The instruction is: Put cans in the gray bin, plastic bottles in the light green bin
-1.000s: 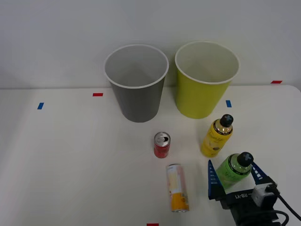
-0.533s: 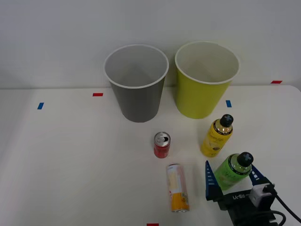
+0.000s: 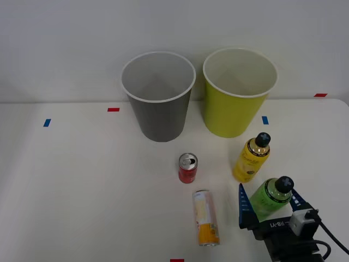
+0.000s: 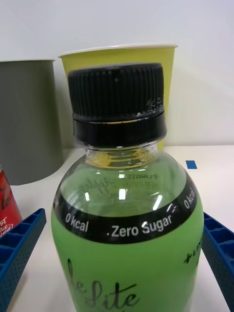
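Two cans, the red can (image 3: 187, 167) and the lying cream-and-orange can (image 3: 205, 217), are waiting at roughly nine o'clock of the green bottle (image 3: 270, 196), whose pickup seems to be the step in hand. The right gripper (image 3: 269, 208), reaching in from six o'clock, is standing open around it, fingers (image 4: 19, 243) probably not touching yet; next it needs closing, lifting, and carrying toward the light green bin (image 3: 239, 93) at twelve o'clock.

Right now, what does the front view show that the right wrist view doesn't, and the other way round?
Front view alone: the yellow bottle, the cream-and-orange can lying on the table, and both bins' open mouths. Wrist view alone: the label text, "Zero Sugar" and "0 kcal". Both: the green bottle upright between the open fingers of the right gripper, the gray bin, the light green bin and the red can.
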Controlling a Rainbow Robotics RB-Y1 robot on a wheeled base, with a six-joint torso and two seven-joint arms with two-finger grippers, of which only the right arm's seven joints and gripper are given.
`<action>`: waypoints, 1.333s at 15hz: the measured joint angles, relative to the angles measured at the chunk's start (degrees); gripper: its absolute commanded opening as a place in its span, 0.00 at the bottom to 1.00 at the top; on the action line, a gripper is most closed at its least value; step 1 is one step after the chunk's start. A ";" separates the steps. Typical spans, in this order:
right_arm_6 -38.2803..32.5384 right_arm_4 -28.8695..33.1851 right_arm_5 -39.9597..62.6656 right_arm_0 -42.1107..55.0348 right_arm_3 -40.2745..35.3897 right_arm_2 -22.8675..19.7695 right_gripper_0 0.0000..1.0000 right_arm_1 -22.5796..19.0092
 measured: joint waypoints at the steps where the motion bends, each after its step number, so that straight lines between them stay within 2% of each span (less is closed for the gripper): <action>1: 0.40 -0.77 0.00 -0.18 0.00 0.01 1.00 -0.27; 5: 0.87 -1.10 0.01 -0.34 -0.08 0.03 1.00 -1.04; 6: 0.88 -1.10 0.01 -0.39 -0.09 0.02 0.97 -1.06; 7: 0.89 -1.09 0.01 -0.43 -0.09 0.05 0.77 -1.07; 9: 0.97 -1.08 0.01 -0.59 -0.15 0.06 0.18 -1.01; 10: 1.05 -1.08 0.01 -0.64 -0.17 0.03 0.02 -0.96; 20: 1.22 -1.00 -0.57 0.83 -1.11 -0.26 0.00 -1.22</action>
